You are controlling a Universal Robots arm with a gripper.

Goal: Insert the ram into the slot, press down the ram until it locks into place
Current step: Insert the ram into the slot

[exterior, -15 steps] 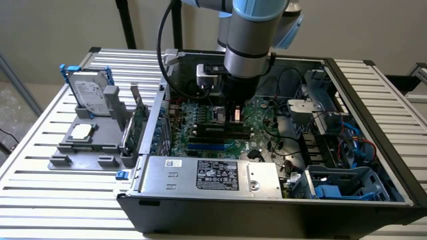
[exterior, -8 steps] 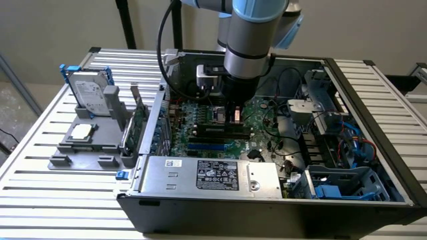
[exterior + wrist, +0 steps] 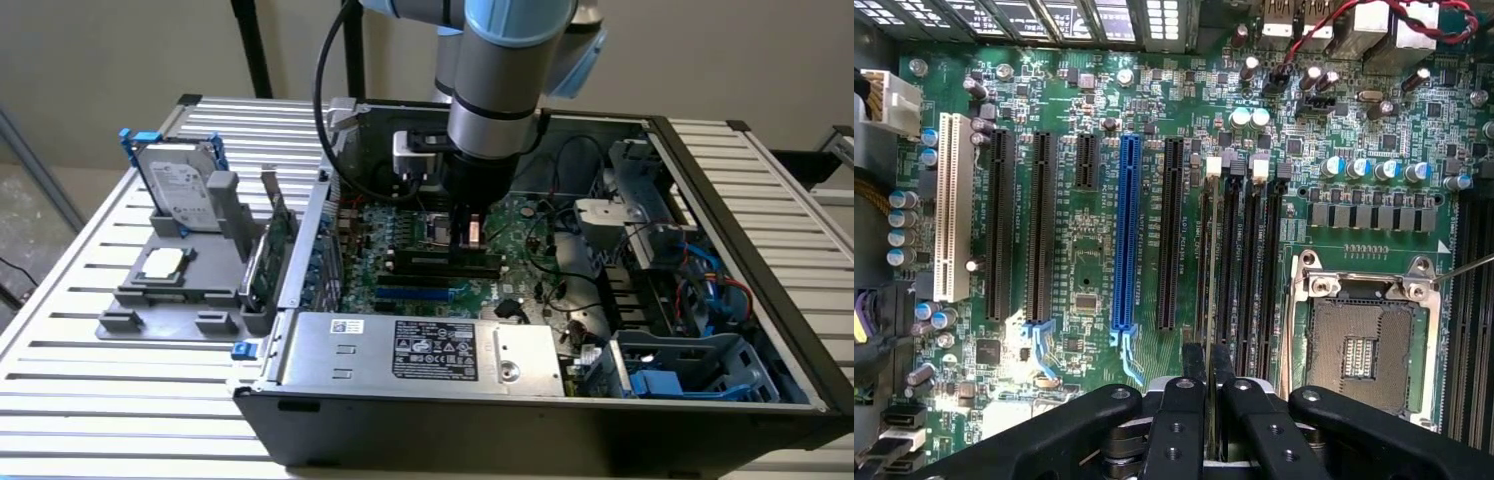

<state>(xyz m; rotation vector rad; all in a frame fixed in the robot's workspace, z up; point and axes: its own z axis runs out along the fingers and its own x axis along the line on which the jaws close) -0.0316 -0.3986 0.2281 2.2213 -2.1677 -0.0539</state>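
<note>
One robot arm is reaching down into one open computer case [image 3: 747, 330] that is sitting on a slatted metal bench [image 3: 80, 330]. Its gripper [image 3: 1208, 362] is pinching narrowly on the ram [image 3: 1211, 270]. The ram is standing on edge in one of four memory slots [image 3: 1254, 270], the one farthest from the single processor socket [image 3: 1359, 345], near the middle of the motherboard [image 3: 1084, 290]. Six expansion slots are lying parallel beside it: one white [image 3: 952, 205], one blue [image 3: 1125, 230], four black. Cables [image 3: 694, 290] are crowding the case's edge at the exterior view's right. One labelled power supply [image 3: 414, 350] is spanning the case's edge nearest the exterior camera, its print too small to read. Near the bench's edge at the exterior view's left, one grey fixture [image 3: 147, 300] is holding one hard drive [image 3: 180, 185].
</note>
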